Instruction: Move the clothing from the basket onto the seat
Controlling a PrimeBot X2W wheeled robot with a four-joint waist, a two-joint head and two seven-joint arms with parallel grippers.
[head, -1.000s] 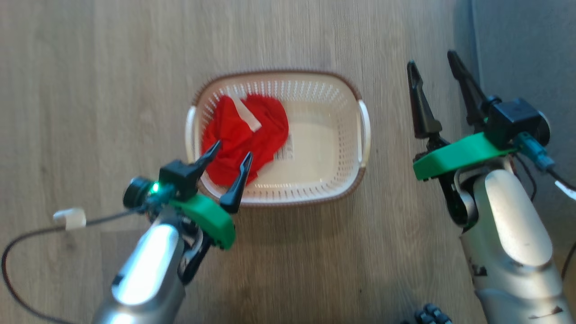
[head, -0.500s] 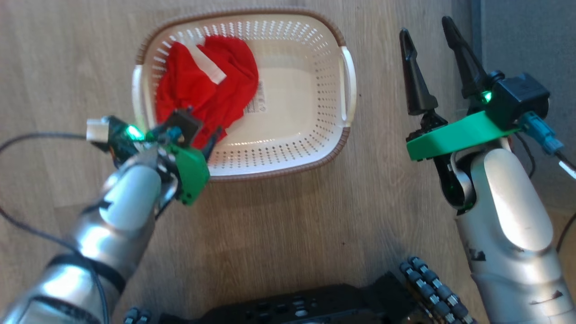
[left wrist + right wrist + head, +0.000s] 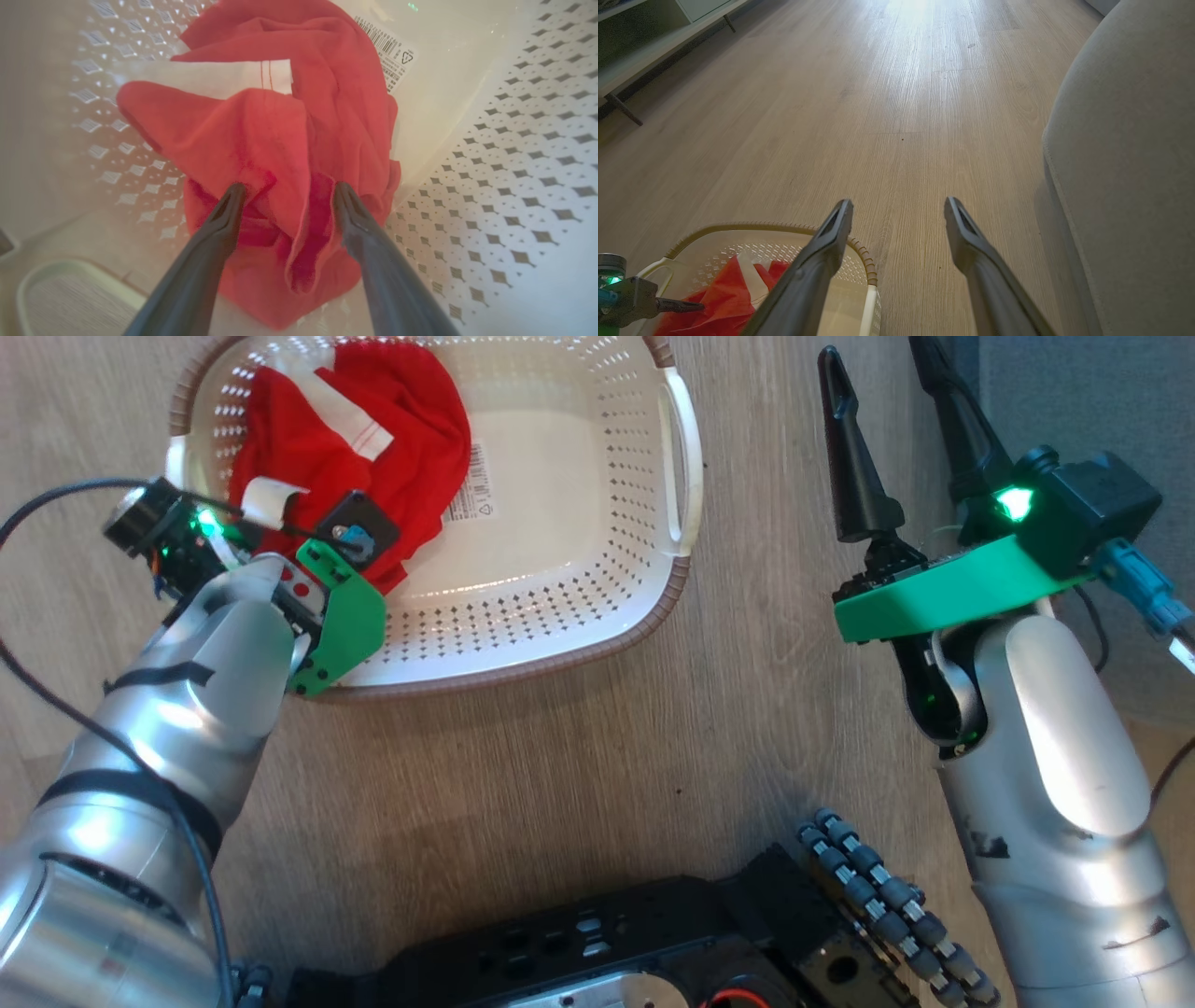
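Gripping the clothing [image 3: 280, 140] well means you close on the raised red fold between the spread fingers of the left end effector [image 3: 288, 187], then lift straight up clear of the basket [image 3: 514, 163] wall. It lies crumpled inside, mid-frame, bright red with a white band at upper left. Your right end effector [image 3: 899, 204] hangs open, holding nothing, beside the grey seat [image 3: 1134, 140] at right.

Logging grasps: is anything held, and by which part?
Nothing is held. The left gripper, fingers open, straddles a fold of the clothing; the right gripper is open, empty.
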